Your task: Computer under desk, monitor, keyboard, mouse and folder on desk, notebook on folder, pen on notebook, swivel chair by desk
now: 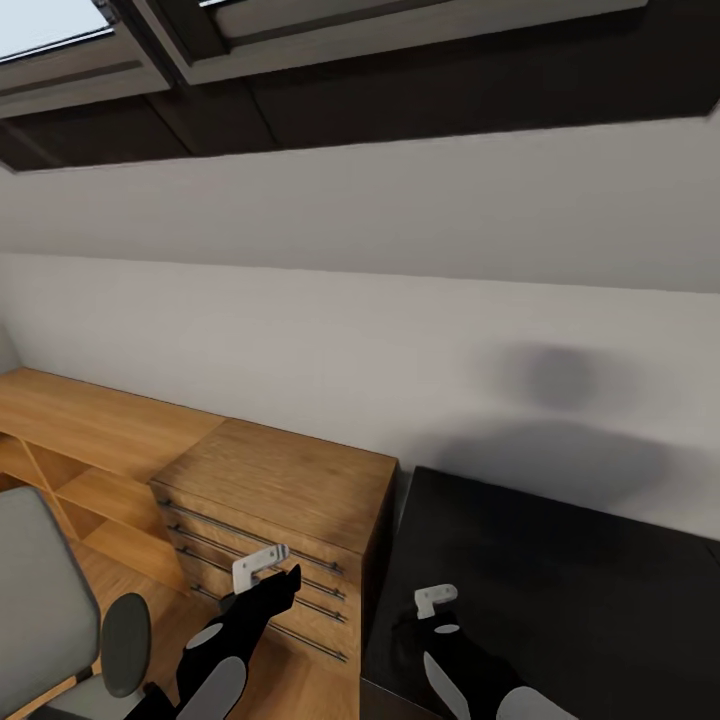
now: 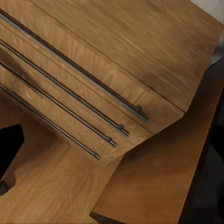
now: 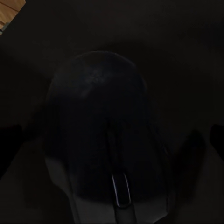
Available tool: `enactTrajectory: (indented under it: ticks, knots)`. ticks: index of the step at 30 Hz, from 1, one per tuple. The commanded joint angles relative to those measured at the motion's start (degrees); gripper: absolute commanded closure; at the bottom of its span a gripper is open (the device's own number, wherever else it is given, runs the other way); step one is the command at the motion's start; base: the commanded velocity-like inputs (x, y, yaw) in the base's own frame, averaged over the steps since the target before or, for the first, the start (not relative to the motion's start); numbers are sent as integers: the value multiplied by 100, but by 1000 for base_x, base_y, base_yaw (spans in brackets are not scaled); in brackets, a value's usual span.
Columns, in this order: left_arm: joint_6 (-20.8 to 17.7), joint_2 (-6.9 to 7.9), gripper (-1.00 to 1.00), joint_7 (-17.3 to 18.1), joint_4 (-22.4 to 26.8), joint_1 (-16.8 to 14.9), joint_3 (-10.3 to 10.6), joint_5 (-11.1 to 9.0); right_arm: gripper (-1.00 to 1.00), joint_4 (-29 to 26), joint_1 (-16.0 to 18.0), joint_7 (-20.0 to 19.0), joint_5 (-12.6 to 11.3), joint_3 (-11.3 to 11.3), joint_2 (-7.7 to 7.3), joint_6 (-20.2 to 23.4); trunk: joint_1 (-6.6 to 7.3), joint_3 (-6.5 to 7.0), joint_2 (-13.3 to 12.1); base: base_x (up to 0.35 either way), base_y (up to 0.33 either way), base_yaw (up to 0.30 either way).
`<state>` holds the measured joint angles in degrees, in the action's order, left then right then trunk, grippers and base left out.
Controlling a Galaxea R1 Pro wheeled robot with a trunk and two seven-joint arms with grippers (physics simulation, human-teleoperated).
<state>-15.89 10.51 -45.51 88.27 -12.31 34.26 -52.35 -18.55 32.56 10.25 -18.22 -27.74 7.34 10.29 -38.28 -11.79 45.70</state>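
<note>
The black mouse (image 3: 100, 135) with a pale lower rim lies on the dark desk top (image 3: 186, 56), seen very close in the right wrist view. My right gripper (image 3: 112, 140) is open, and its dark fingers (image 3: 9, 142) stand wide on either side of the mouse without touching it. In the head view that gripper (image 1: 425, 615) hangs over the near left corner of the black desk (image 1: 580, 580). My left gripper (image 1: 283, 580) is open and holds nothing, in front of the wooden drawer chest (image 1: 280, 480). The grey swivel chair (image 1: 40, 600) stands at the lower left.
The drawer chest (image 2: 116, 60) with long bar handles stands against the desk's left side. A low wooden shelf unit (image 1: 90, 420) runs along the wall to the left. A sloping white wall rises behind, with a dark-framed skylight (image 1: 50, 25) above.
</note>
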Motion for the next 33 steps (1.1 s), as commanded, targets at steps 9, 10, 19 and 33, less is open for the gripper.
enactTrajectory:
  ticks: [9,10,19,33]
  knots:
    - [-18,4,-100,-45,15,-8,11,-21,-100,-9,4,48,-39,-48,-4,34,-2,-10,8,0,0,0]
    - [-18,4,-100,-45,15,-8,11,-21,-100,-9,4,48,-38,-48,-4,34,-2,-10,8,0,0,0]
    - [-18,4,-100,-45,15,-8,11,-21,100,40,4,48,-33,-48,3,33,-2,-10,8,0,0,0]
    - [-19,4,-100,-45,15,-8,11,-21,100,52,4,48,-33,-48,-4,-27,-2,-10,8,0,0,0]
